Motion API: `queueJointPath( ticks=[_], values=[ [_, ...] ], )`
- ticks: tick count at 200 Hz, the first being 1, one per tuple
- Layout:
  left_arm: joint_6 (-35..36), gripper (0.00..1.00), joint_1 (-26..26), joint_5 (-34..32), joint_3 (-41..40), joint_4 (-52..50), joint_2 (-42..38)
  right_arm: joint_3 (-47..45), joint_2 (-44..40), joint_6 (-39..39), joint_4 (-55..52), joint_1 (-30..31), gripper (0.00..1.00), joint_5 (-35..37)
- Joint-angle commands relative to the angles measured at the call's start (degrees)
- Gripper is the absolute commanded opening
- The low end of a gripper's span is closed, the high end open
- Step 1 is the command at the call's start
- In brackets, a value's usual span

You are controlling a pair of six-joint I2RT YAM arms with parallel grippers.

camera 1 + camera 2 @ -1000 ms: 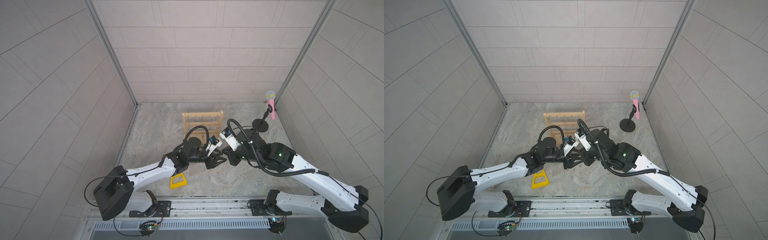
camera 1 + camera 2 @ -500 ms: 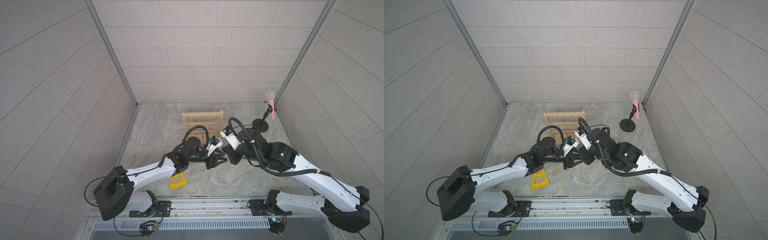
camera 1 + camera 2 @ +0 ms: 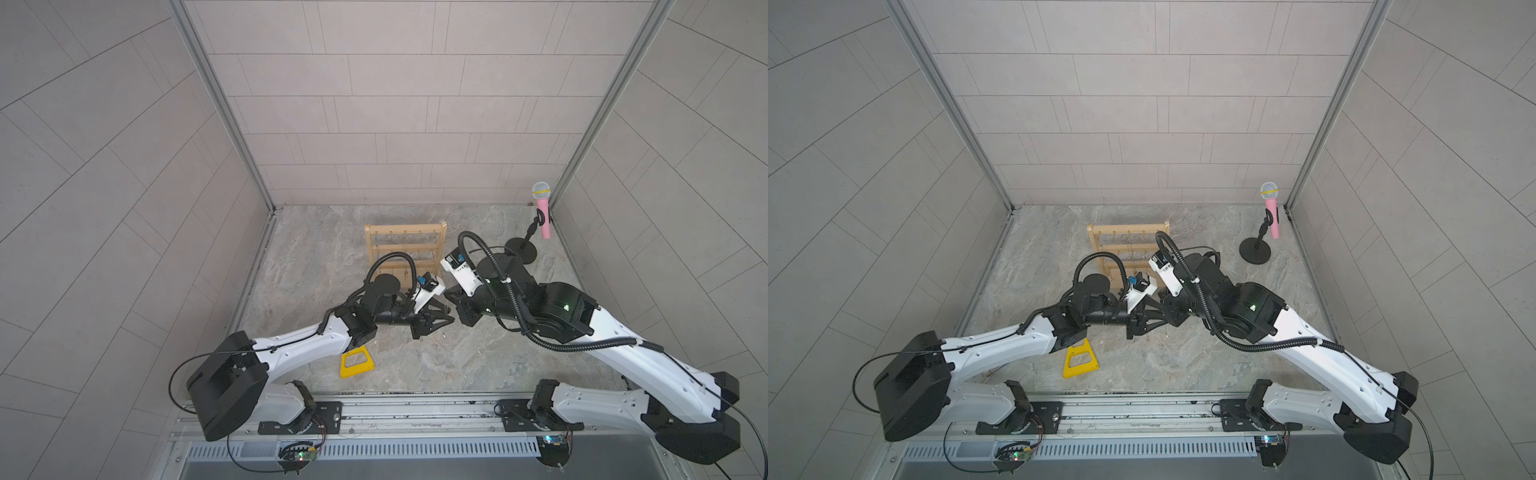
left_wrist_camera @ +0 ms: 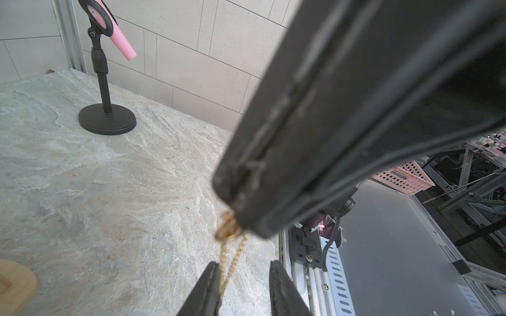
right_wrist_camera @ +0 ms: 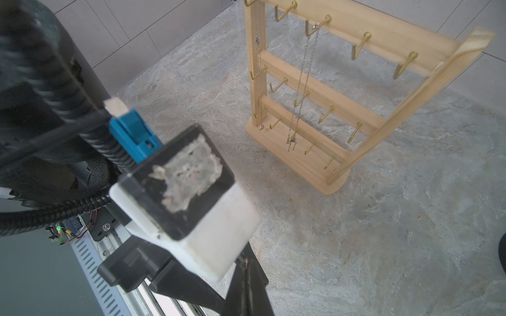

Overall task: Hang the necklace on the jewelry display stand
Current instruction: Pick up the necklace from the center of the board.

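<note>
The necklace [image 4: 228, 232] is a thin gold chain. My right gripper [image 4: 232, 197], shut, pinches it at the fingertips, and a loop of it hangs down from there. That loop drops between the jaws of my left gripper [image 4: 243, 276], which stand apart; it lies against one finger [image 4: 208, 290]. Both grippers meet mid-table in both top views, left gripper [image 3: 441, 318] and right gripper [image 3: 452, 297]. The jewelry display stand [image 5: 323, 101] is a pale wooden rack with brass hooks, standing just behind them [image 3: 405, 245] [image 3: 1127, 243]. The necklace is too thin to make out in the top views.
Two silver chains [image 5: 304, 82] hang on the stand. A flat yellow triangular frame [image 3: 356, 363] lies near the left arm. A black round-based stand [image 3: 521, 251] with a pink microphone [image 3: 543, 212] stands at the back right. The left wrist camera body [image 5: 186, 197] blocks part of the right wrist view.
Both arms stay almost in place at the table's middle. The left gripper's jaws look slightly narrower around the hanging chain. The right gripper keeps its hold.
</note>
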Motion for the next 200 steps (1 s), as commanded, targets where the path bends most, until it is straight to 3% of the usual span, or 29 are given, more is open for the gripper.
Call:
queueJointPath(
  ticks=[1, 58, 133, 174, 200],
  values=[
    [0.8, 0.33, 0.3, 1.3, -0.7, 2.2, 0.3, 1.6, 0.3, -1.4, -1.2, 0.2, 0.06, 1.5],
    [0.3, 0.25, 0.3, 1.4, -1.1, 3.3, 0.4, 1.9, 0.6, -1.5, -1.1, 0.2, 0.06, 1.2],
    [-0.9, 0.05, 0.4, 2.7, -2.3, 5.6, -0.2, 1.4, 1.4, -1.4, -0.7, 0.0, 0.06, 0.9],
    [-3.1, 0.01, 0.6, 3.4, -3.2, 7.9, -2.5, 0.6, 2.9, -0.9, -0.1, -0.1, 0.08, -0.5],
    [-6.9, 0.00, 1.9, 4.0, -3.9, 11.3, -3.8, -0.3, 3.6, -0.7, 0.2, -0.1, 0.14, -1.4]
  ],
)
